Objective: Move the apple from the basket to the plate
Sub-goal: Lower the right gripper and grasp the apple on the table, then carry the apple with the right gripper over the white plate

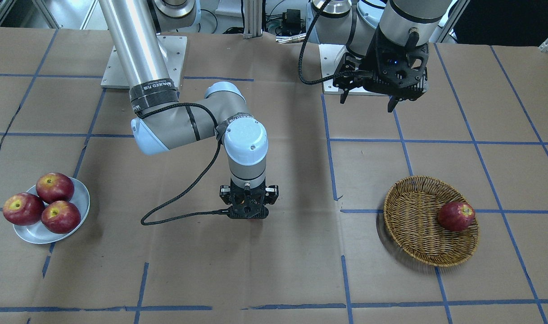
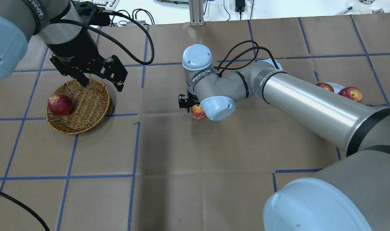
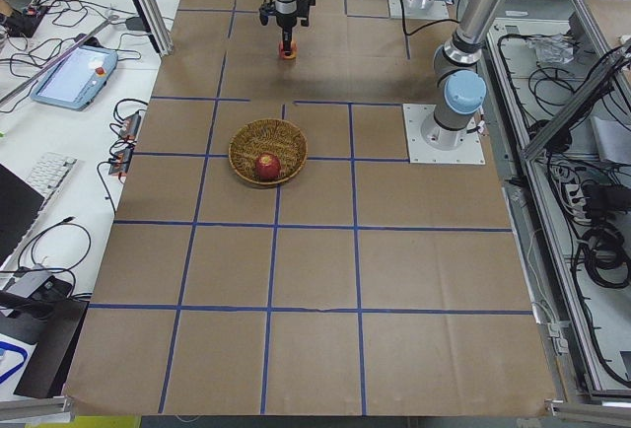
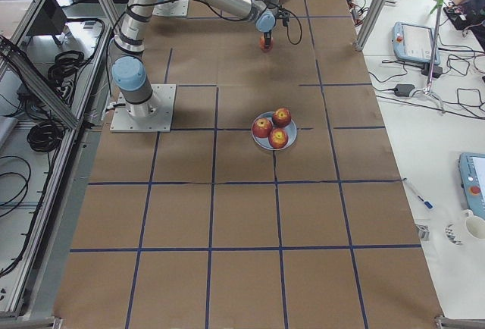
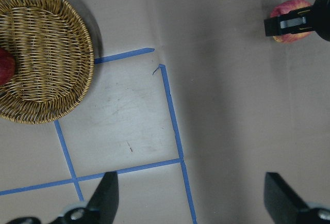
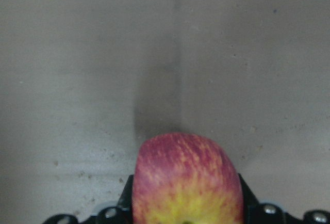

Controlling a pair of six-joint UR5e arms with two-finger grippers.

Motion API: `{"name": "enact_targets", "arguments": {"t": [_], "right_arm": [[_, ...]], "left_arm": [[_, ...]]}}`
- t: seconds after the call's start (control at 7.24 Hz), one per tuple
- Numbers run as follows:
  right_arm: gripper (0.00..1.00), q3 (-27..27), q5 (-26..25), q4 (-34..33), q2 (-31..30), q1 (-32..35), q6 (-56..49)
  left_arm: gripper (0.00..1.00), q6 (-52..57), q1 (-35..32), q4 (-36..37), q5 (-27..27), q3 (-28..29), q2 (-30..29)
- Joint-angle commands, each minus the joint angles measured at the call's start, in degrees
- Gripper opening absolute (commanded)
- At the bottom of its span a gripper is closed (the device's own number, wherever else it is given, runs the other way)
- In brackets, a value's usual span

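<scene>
The lighter, yellow-streaked apple (image 2: 198, 112) sits between the fingers of my right gripper (image 2: 195, 107), which is closing on it low over the middle of the table. It fills the bottom of the right wrist view (image 6: 186, 182). I cannot tell whether it touches the paper. The wicker basket (image 1: 413, 229) stands on my left side and holds one dark red apple (image 1: 456, 216). My left gripper (image 1: 368, 103) is open and empty, raised behind the basket. The blue-grey plate (image 1: 82, 198) is far on my right side.
Three red apples (image 1: 54, 187) lie on the plate. Brown paper with a blue tape grid covers the table. The two arm base plates (image 1: 143, 58) stand at the robot's edge. My right arm stretches over the table from the plate side to the middle.
</scene>
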Motion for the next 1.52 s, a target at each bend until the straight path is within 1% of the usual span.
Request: {"name": "enact_targets", "arguments": {"t": [0.0,0.28,0.41,0.69,0.83,0.97,1.38], "right_arm": [[0.54,-0.67,-0.17,0.14,-1.21,-0.47,-0.26],[0.55,0.03,0.1,2.41,-8.03,-2.57,-2.27],[0.55,0.12,0.62,6.86,-11.81,-5.98,-4.46],[0.55,0.38,0.89,17.57,-19.89,-15.97,-17.16],[0.55,0.38,0.63,21.72,-22.63,-21.86,-23.67],[0.55,0.56,0.36,24.46,-24.05,-27.31,-30.34],[0.55,2.75,-0.08,24.75,-25.47,-39.28,-43.38]], "left_arm": [[0.99,0.01,0.27,-0.14,0.0,0.0,0.16],[0.99,0.01,0.27,-0.22,0.0,0.0,0.16],[0.99,0.01,0.27,-0.23,0.0,0.0,0.16],[0.99,0.01,0.27,-0.31,0.0,0.0,0.25],[0.99,0.01,0.36,-0.23,0.0,0.0,0.16],[0.99,0.01,0.36,-0.4,0.0,0.0,0.25],[0.99,0.01,0.36,-0.31,0.0,0.0,0.25]]}}
